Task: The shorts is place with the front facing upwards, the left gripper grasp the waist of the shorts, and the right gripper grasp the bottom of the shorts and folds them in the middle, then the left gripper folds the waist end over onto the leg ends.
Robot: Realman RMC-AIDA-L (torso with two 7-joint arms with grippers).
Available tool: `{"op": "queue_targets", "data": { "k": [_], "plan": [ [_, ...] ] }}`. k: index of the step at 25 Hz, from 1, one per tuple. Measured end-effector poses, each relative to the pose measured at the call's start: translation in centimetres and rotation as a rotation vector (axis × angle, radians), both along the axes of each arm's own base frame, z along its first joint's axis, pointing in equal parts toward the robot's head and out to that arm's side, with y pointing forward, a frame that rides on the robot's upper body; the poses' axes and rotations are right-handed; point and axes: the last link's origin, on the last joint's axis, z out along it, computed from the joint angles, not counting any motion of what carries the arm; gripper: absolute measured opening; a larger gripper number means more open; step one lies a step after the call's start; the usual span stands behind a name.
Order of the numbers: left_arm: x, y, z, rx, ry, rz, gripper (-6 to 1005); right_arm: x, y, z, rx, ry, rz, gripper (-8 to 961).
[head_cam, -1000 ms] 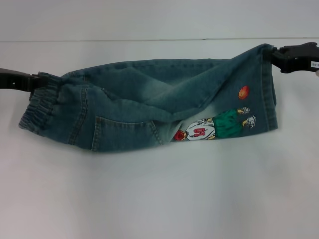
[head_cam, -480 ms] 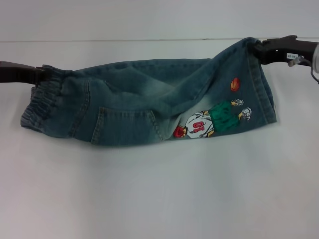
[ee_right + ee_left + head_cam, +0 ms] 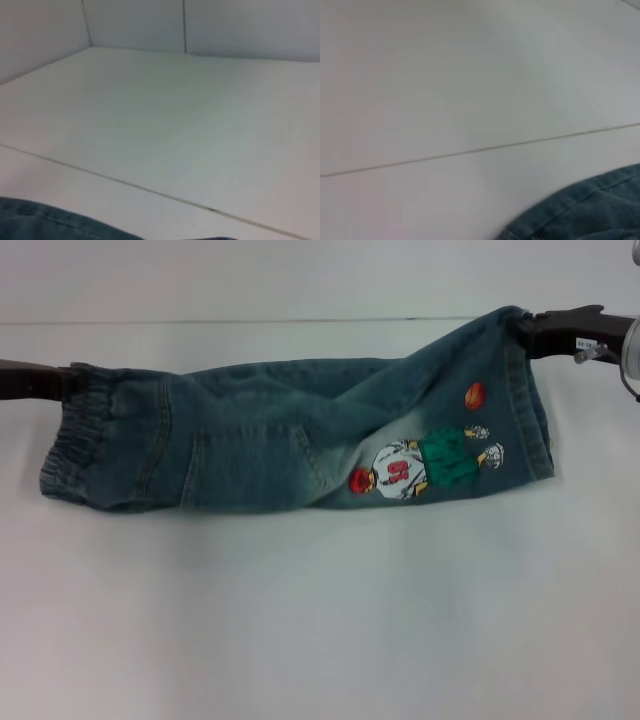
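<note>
Denim shorts [image 3: 290, 435] are held folded lengthwise, long axis running left-right over the worktop [image 3: 320, 620]. Left gripper [image 3: 68, 382] fingers are pinching the waist [image 3: 75, 445]; right gripper [image 3: 530, 332] fingers are pinching the leg ends [image 3: 530, 410], directly opposite.

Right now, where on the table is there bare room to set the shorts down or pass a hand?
Bare table spreads below the shorts, and a narrower strip behind them. Crowded ends: left gripper at the waist, right gripper at the leg ends.

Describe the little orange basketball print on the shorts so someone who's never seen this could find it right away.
Over the white table hang denim shorts, stretched between the left gripper at the puckered waist and the right gripper at the hem end. Near that hem sits the orange basketball print, just above the cartoon player. It is a plain round ball, set apart from the figure.
</note>
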Motion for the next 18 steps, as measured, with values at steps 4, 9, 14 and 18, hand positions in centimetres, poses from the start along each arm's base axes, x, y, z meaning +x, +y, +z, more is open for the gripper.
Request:
{"op": "queue_targets", "data": {
  "k": [4, 9, 14, 18],
  "plan": [
    [-0.25, 0.13, -0.10, 0.014, 0.004, 0.008, 69, 0.25, 0.34, 0.02, 0.027, -0.020, -0.014, 45],
    [-0.59, 0.30, -0.11, 0.033, 0.006, 0.020, 70, 0.34, 0.58, -0.02, 0.055, -0.019, -0.014, 46],
    [-0.72, 0.51, 0.09, 0.060, 0.008, 0.029, 71, 0.54, 0.70, 0.18, 0.075, -0.018, -0.005, 46],
    [-0.60, 0.66, 0.01, 0.071, 0.010, 0.026, 72, 0.30, 0.83, 0.02, 0.082, -0.040, 0.016, 46]
  ]
}}
